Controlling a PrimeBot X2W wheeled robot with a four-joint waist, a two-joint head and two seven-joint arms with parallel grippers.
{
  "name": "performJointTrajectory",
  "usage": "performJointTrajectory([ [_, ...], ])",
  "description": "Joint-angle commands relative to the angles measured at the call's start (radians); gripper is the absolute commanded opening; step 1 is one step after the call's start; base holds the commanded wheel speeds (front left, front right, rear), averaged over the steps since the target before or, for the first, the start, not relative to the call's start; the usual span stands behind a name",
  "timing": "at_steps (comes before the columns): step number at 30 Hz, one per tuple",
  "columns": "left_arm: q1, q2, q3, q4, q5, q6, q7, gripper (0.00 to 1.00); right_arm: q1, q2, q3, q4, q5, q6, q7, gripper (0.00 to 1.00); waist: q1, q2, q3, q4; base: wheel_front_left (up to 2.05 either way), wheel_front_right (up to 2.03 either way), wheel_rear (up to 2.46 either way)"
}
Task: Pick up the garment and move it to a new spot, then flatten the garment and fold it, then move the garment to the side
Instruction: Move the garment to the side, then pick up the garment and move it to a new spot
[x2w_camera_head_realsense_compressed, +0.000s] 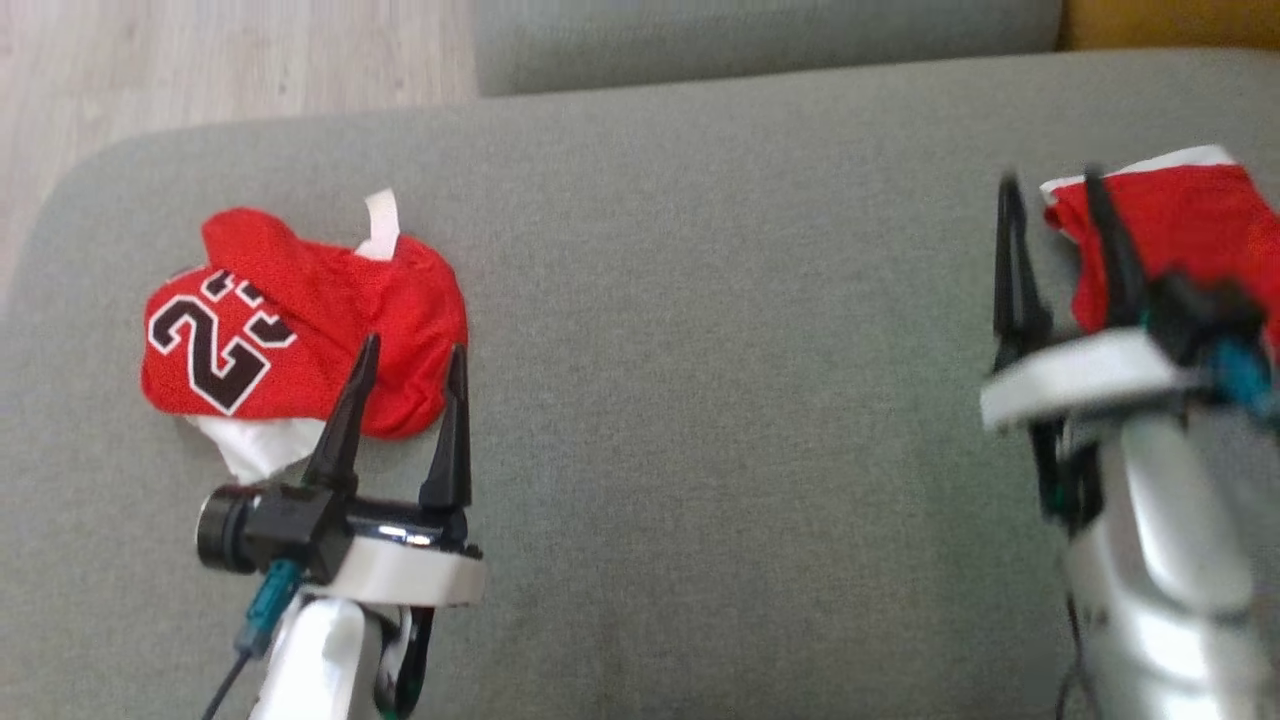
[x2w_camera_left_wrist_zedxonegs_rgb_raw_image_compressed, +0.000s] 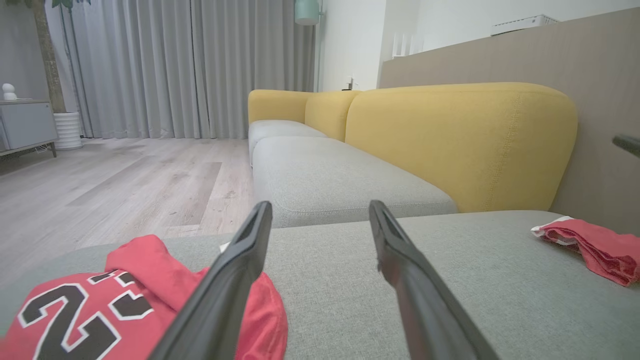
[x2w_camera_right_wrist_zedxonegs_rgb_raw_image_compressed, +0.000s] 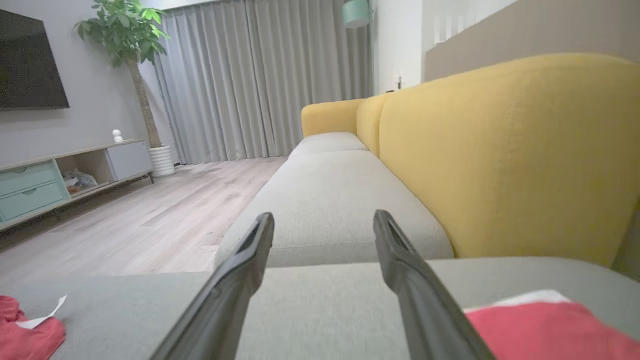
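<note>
Right end effector (x2w_camera_head_realsense_compressed: 1050, 180), spread empty beside the three-o'clock garment (x2w_camera_head_realsense_compressed: 1180, 230), which I judge set aside. Left end effector (x2w_camera_head_realsense_compressed: 414, 345), also spread, faces the crumpled jersey (x2w_camera_head_realsense_compressed: 300, 330).

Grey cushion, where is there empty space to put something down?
The wide middle of the grey cushion is bare, between the numbered jersey and the red garment at the right edge. Crowded at both ends: left gripper by the jersey, right gripper by the garment.
</note>
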Motion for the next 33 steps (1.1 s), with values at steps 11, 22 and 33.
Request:
performJointTrajectory([
  [11,0.063,0.004,0.045,-0.038,-0.009,0.016,-0.005,1.0,0.301,0.019,0.06,-0.227,0.139,-0.001,-0.011,1.0,0.0003,0.0,-0.058,0.004,0.0,0.0,0.0],
  [22,0.064,0.004,0.033,-0.042,-0.021,0.025,-0.005,1.0,0.323,0.019,0.083,-0.245,0.137,-0.001,-0.011,1.0,0.0003,0.0,-0.063,0.031,0.0,0.0,0.0],
  [33,0.081,0.004,0.034,-0.033,-0.024,0.037,-0.005,1.0,0.374,0.019,0.149,-0.247,0.14,-0.001,-0.011,1.0,0.0003,0.0,-0.095,0.183,0.0,0.0,0.0],
])
